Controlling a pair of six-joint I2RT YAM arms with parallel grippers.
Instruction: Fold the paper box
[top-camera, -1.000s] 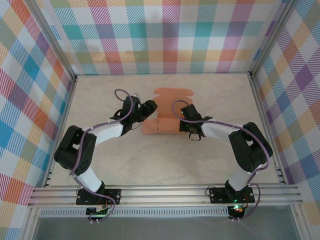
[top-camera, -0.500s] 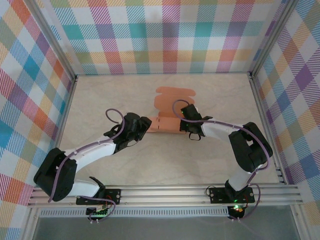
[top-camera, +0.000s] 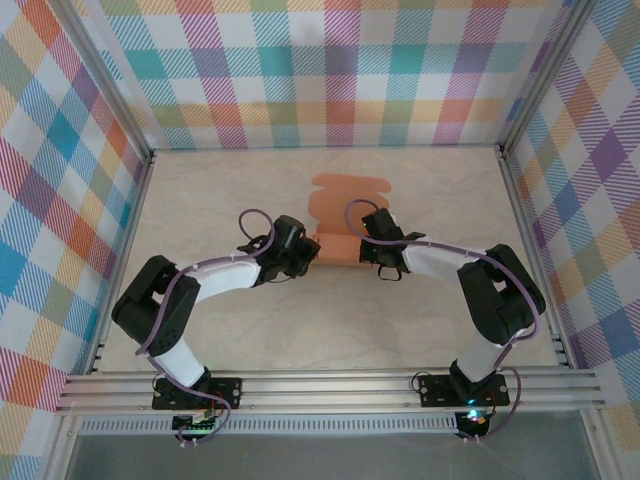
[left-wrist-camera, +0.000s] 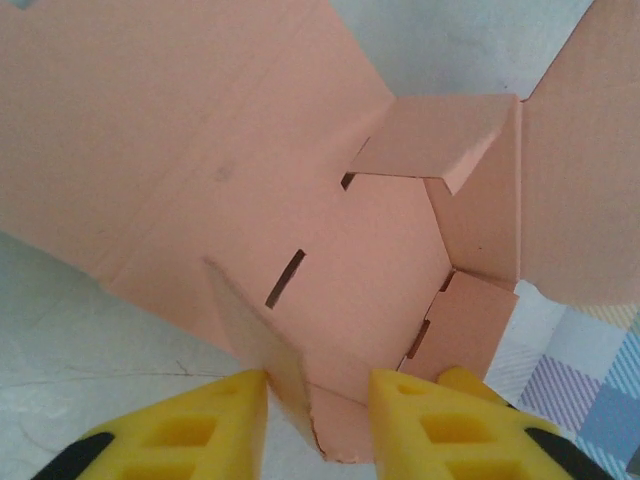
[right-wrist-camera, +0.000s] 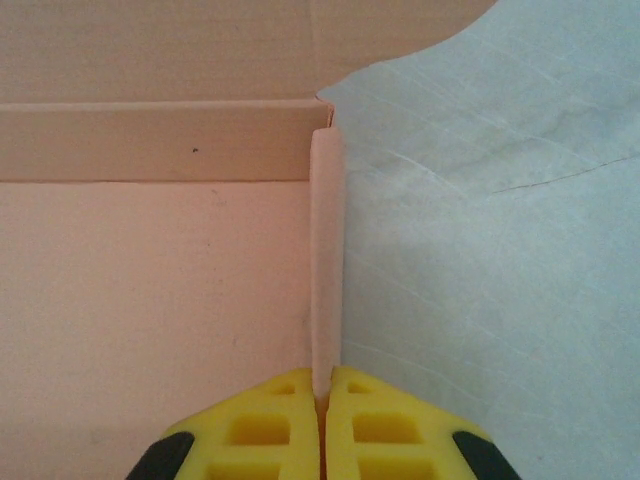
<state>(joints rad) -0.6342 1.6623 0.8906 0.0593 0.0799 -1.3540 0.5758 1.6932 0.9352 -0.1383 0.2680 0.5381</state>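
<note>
Seen from above, the left gripper (top-camera: 311, 253) sits at the left end of the paper box (top-camera: 346, 205) and the right gripper (top-camera: 368, 243) at its right end, with the box's tray between the two sets of fingertips. The box's long axis runs from one gripper to the other. Its lid flap (top-camera: 348, 190), with a rounded outline, lies flat on the table (top-camera: 330, 330) on the side of the box away from both wrists.

The left wrist camera gives the detail the overhead view is too small to show. The left gripper (left-wrist-camera: 317, 425) has its yellow fingers (left-wrist-camera: 195, 430) apart, straddling a raised side flap (left-wrist-camera: 255, 340) that leans against the left-hand finger; whether they press it cannot be told. Ahead of the fingertips the box (left-wrist-camera: 350, 220) opens upward, with two slits (left-wrist-camera: 285, 278) in its floor and a corner tab (left-wrist-camera: 430, 135) folded inward at the far right. A checked wall (left-wrist-camera: 590, 400) shows past the right-hand finger.

In the right wrist camera, the right gripper (right-wrist-camera: 323, 400) is closed tight on an upright side wall (right-wrist-camera: 327, 270), seen edge-on and running straight ahead from the fingertips. To the left of that wall lies the box's floor (right-wrist-camera: 150, 320), with a low back wall (right-wrist-camera: 150, 140) across its far end. To the right is the table (right-wrist-camera: 480, 250).
</note>
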